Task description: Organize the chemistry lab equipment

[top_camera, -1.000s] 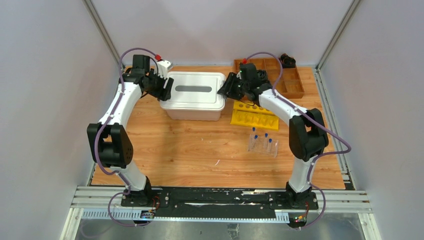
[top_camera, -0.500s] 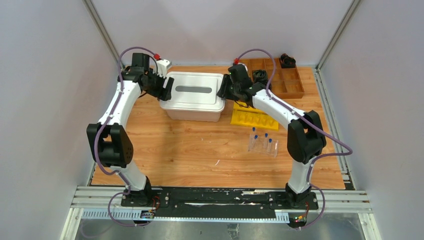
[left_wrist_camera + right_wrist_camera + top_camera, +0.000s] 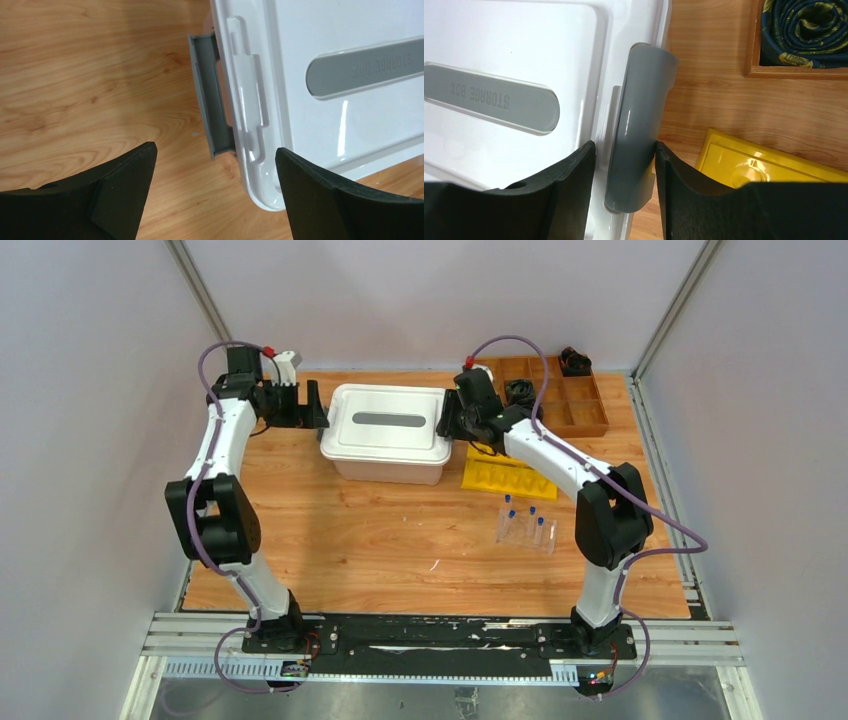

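Left gripper (image 3: 215,155): jaws spread wide, holding nothing.
Between the left jaws: the grey left latch (image 3: 212,100) lies ahead of the gap, touching neither finger; wood shows beside one finger, the lid edge beside the other.
Right gripper (image 3: 625,150): jaws drawn narrow onto the grey right latch (image 3: 639,125), which fills the gap between them.
Beside the right jaws: the finger on the outer side lies against the latch; the finger on the lid side sits over the white lid.
Storage box (image 3: 385,425): white, lid on, spanning the space between the two grippers, one latch at each end.
Yellow tray (image 3: 764,167): just beyond the outer right finger, on the table (image 3: 350,530).
Wooden tray (image 3: 580,405): past the right jaws on the side away from the box; a dark rolled cloth (image 3: 806,30) lies in one compartment.
Tubes (image 3: 520,508): blue-capped, lying flat on the table, well apart from both pairs of jaws, towards the arm bases from the right jaws, past the yellow tray.
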You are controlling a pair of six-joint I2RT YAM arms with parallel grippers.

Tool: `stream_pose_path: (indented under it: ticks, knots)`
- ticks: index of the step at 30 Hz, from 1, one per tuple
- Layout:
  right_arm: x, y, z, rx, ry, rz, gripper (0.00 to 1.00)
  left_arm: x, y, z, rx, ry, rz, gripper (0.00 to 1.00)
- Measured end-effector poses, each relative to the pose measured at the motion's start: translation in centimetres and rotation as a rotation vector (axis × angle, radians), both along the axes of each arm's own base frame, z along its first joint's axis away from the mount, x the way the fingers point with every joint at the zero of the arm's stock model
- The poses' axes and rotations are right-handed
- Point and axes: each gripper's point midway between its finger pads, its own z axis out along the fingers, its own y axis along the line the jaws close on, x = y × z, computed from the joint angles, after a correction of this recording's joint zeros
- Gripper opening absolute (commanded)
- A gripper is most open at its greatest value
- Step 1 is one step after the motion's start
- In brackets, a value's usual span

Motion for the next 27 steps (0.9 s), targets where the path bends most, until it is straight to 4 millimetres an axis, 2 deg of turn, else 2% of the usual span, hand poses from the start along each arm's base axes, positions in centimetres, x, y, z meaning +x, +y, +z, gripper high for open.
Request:
stream_pose_path:
  ticks: [6, 13, 16, 19, 27]
  knots:
    - [-0.2, -0.3, 0.1, -0.036, 0.007, 0.021, 0.49, 0.6, -0.6, -3.4, -0.242, 0.101, -0.005, 0.84]
    - [0.0, -0.6, 0.3, -0.088, 0.009, 0.034, 0.49, 0.8, -2.1, -3.4, -0.373, 0.087, -0.026, 0.83]
    - [0.3, -0.1, 0.4, -0.089, 0.008, 0.055, 0.48, 0.5, -3.5, -3.0, -0.457, 0.088, -0.061, 0.84]
    - [0.5, 0.3, 0.3, -0.099, 0.014, 0.068, 0.48, 0.4, -4.1, -3.3, -0.507, 0.087, -0.065, 0.84]
    - [0.6, 0.3, 0.3, -0.115, 0.017, 0.076, 0.47, 0.6, -4.0, -3.2, -0.544, 0.060, -0.040, 0.67]
